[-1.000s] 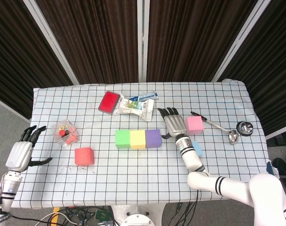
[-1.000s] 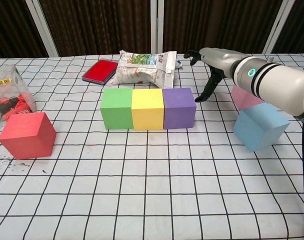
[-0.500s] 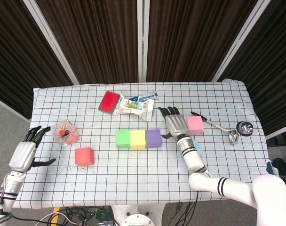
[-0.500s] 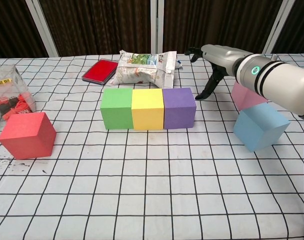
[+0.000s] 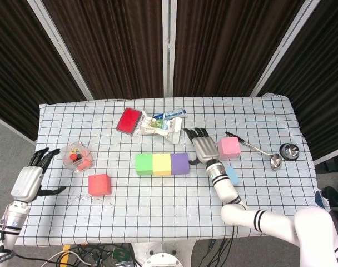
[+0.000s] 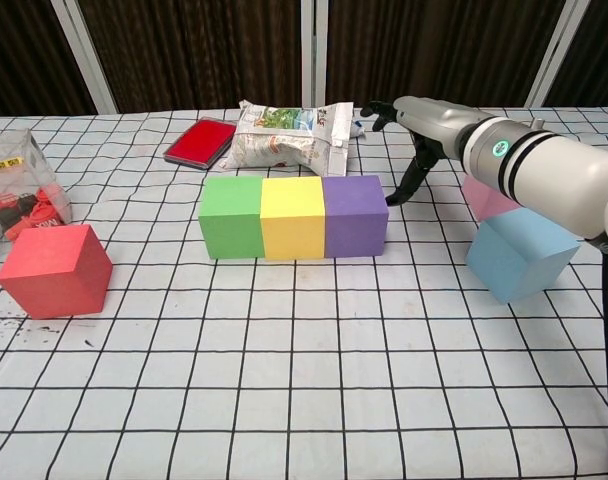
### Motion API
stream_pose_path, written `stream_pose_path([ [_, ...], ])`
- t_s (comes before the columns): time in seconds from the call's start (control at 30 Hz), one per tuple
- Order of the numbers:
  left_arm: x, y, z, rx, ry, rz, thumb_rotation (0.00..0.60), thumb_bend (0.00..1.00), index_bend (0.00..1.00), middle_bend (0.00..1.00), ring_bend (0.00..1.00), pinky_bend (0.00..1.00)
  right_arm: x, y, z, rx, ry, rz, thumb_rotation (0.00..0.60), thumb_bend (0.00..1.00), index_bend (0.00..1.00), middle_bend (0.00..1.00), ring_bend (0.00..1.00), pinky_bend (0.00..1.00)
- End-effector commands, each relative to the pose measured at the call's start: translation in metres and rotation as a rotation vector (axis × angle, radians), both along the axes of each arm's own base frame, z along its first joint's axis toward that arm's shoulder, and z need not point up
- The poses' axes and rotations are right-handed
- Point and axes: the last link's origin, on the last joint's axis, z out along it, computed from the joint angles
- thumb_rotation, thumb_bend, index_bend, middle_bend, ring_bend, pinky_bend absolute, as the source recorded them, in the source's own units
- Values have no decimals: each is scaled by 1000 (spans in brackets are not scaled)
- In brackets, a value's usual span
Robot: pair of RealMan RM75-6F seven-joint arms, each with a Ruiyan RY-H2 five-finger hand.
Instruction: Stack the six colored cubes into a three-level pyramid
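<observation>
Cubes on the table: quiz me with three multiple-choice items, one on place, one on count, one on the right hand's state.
1. Which cube sits mid-row?
A. yellow
B. red
C. pink

2. How many cubes touch in the row?
A. two
B. three
C. six

3. The right hand is:
A. gripping the blue cube
B. lifting the purple cube
C. holding nothing, beside the purple cube

Answers:
1 A: the yellow cube lies between the green cube and purple cube.
2 B: only those three join; the red cube, pink cube and blue cube lie apart.
3 C: the right hand has its fingers spread.
</observation>
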Motion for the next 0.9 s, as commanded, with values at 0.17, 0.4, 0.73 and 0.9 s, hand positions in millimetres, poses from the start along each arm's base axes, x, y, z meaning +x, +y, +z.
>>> stream_pose_path([
  [0.17,0,-1,-1,-6,0,1,600,0,81,143,0,0,-3,0,3,-7,3,-4,600,63,0,101,0,0],
  [0.4,7,0,-3,-26,-21,-10,600,0,81,144,0,0,-3,1,35,-55,-57,-13,600,64,0,98,0,0],
  [0.73,54,13,-22,-107,-95,-100,600,0,82,169,0,2,11,20,132,-258,-272,33,600,66,0,101,0,0],
  [0.9,98,27,-44,-131,-162,-178,600,0,82,186,0,4,2,41,167,-344,-355,53,600,61,0,113,0,0],
])
